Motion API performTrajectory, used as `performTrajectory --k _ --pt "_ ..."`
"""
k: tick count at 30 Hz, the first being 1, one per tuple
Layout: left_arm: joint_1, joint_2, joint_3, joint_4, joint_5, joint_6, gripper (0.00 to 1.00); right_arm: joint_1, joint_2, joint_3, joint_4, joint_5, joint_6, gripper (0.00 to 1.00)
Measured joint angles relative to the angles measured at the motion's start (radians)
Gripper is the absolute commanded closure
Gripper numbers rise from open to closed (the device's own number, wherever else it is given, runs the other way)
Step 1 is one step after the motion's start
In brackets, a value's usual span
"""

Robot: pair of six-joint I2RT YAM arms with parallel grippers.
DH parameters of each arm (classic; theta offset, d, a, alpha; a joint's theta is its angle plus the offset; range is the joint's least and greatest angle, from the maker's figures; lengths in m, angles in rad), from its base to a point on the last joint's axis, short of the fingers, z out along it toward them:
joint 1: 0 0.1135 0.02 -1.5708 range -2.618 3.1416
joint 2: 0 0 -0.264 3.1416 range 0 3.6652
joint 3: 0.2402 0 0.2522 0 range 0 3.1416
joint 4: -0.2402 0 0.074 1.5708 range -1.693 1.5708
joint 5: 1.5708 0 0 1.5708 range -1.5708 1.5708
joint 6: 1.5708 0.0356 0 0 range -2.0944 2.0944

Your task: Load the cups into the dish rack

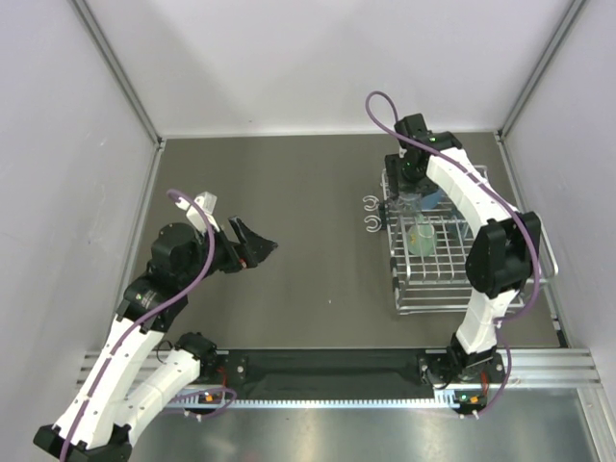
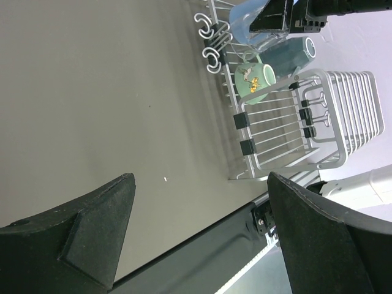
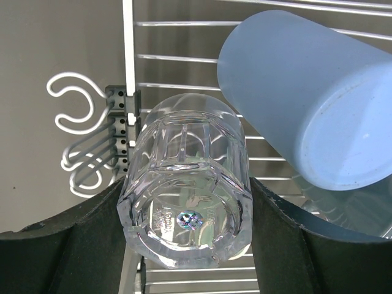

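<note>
My right end effector [image 3: 187, 211] clamped on clear tumbler [image 3: 184, 177], over dish rack [image 3: 128, 61] beside blue tumbler [image 3: 300, 92], probably for seating; my left end effector [image 2: 201, 202] apart, empty, well off the rack.

1. Bright, even overhead light; the dish rack [image 1: 435, 292] casts only a faint, soft shadow on the table [image 1: 308, 241] beside it.
2. Small glints on the clear tumbler [image 3: 187, 184] over the rack.
3. Wrist-view foregrounds are dark and soft.

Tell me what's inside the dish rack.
A clear tumbler, a blue tumbler, a teal mug and a pale green mug. The right arm covers part of it, so more could hide.
</note>
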Motion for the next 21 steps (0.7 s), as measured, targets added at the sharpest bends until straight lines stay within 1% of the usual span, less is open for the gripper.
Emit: performTrajectory --k 14,18,21 --pt "0.000 0.000 0.000 0.000 0.000 0.000 0.07 -0.016 0.052 -0.003 0.029 -0.018 -0.007 0.87" --pt "0.000 0.000 0.000 -0.001 0.000 0.000 0.07 -0.016 0.060 -0.014 0.035 -0.021 -0.007 0.78" --pt "0.000 0.000 0.000 -0.001 0.000 0.000 0.07 -0.016 0.063 -0.026 0.045 -0.023 -0.007 0.69"
